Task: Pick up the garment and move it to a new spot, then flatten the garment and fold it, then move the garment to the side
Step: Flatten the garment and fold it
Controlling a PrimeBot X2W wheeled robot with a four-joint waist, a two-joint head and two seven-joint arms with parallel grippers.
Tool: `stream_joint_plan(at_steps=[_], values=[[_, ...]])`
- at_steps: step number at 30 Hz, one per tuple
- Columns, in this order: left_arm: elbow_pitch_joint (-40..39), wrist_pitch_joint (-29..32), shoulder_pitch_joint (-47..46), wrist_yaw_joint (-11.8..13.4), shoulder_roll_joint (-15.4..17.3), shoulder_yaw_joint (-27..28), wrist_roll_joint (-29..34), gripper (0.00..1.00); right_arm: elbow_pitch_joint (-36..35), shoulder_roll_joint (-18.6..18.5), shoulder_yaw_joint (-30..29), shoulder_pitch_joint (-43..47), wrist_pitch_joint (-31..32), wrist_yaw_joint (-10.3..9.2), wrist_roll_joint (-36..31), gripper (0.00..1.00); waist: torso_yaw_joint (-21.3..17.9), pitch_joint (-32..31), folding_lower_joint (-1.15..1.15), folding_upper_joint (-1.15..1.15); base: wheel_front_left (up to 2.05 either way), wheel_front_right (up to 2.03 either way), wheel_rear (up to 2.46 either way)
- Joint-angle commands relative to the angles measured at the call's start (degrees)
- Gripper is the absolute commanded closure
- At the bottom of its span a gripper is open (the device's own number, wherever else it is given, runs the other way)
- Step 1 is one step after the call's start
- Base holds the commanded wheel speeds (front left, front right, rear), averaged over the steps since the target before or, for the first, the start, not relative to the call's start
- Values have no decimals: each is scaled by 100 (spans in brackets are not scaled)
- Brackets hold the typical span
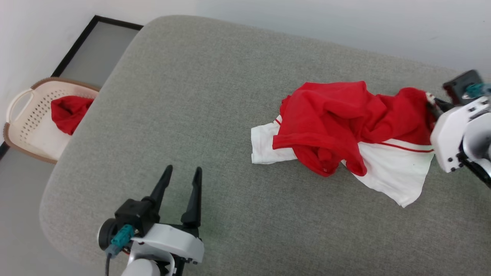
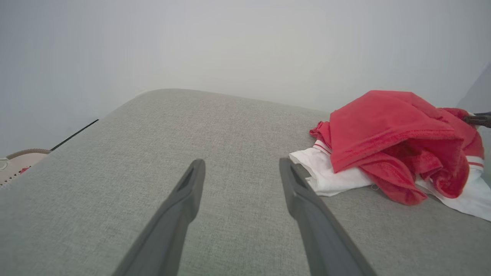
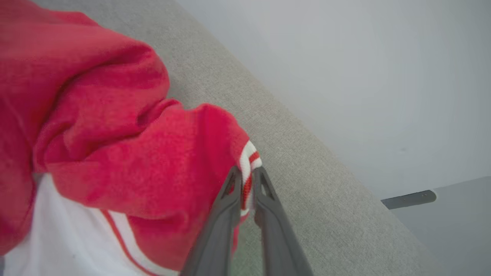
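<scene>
Grey upholstered surface point(image 1: 191, 115) — crumpled garment point(image 1: 337, 119) atop

My right gripper point(image 1: 432, 105) is in view, pinching the trim of the garment point(image 1: 345, 119); its arm point(image 1: 456, 138) is cut by the edge; the laundry basket point(image 1: 28, 130) sits half behind the grey cushion point(image 1: 199, 115), its red cloth point(image 1: 69, 113) perhaps a shirt.

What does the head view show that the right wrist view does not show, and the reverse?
Head view, not the right wrist view: the basket with red cloth and the open left gripper. Right wrist view, not the head view: a clear look at the striped trim pinched by the right gripper. Both: that gripper and the garment on the grey cushion.
</scene>
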Motion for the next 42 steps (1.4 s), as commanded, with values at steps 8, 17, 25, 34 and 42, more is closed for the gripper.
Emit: stream_joint_plan(at_steps=[8, 17, 25, 34, 42], values=[[27, 0, -17, -104, -87, 132, 159, 0, -645, -508, 933, -313, 5, -6, 339, 0, -217, -39, 0, 0, 0, 0, 0], [60, 0, -16, -222, -191, 166, 227, 0, -3165, -1764, 2902, -394, 1591, -6, 2009, 0, -353, 6, 0, 0, 0, 0, 0], [102, 0, -84, -369, -365, 139, 289, 0, -3691, -2095, 3476, -798, 2171, -6, 2320, 0, -169, 156, 0, 0, 0, 0, 0], [176, 0, -162, -537, -619, 210, 331, 0, -3555, -2135, 3651, -705, 2461, -6, 1972, 0, 206, 404, 0, 0, 0, 0, 0], [134, 0, -198, -666, -745, 358, 284, 0, -3461, -2201, 3711, -324, 2573, -7, 1733, 0, 306, 590, 0, 0, 0, 0, 0]])
